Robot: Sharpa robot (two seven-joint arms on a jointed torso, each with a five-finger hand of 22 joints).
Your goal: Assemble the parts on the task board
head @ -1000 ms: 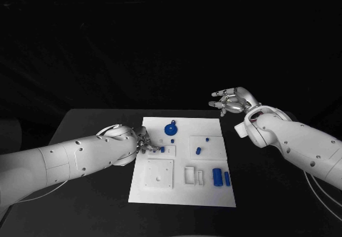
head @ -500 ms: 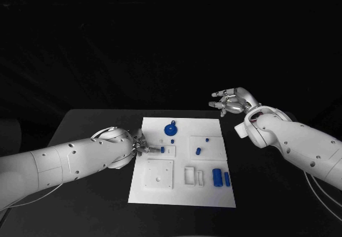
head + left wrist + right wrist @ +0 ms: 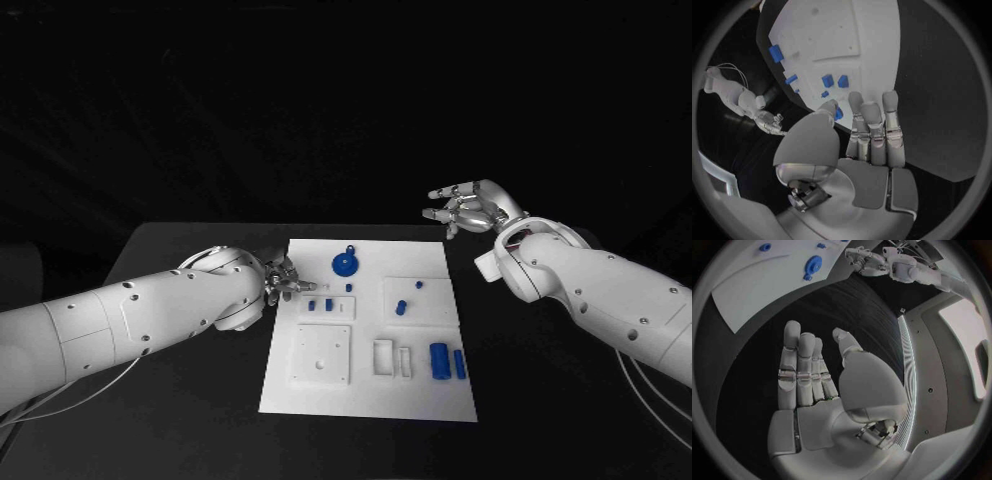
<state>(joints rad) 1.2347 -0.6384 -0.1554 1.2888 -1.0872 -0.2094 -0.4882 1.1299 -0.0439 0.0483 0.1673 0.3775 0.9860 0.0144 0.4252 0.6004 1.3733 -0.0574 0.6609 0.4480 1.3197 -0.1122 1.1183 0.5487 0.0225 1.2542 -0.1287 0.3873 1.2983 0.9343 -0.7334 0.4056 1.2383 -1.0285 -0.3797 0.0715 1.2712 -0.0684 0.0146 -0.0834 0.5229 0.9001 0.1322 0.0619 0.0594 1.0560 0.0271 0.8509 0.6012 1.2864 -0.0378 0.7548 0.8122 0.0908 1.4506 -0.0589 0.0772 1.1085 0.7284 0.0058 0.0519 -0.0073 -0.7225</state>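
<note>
Head view: left hand (image 3: 283,285) by board's (image 3: 325,398) left edge, fingers straight, holding nothing. Right hand (image 3: 464,208) raised past far right corner, loose, holding nothing. Parts (image 3: 447,360) lying unassembled on board. Probably reaching; next, pinch a small part.

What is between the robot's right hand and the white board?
Nothing: just bare black table between the right hand and the board, as the head view shows.
</note>
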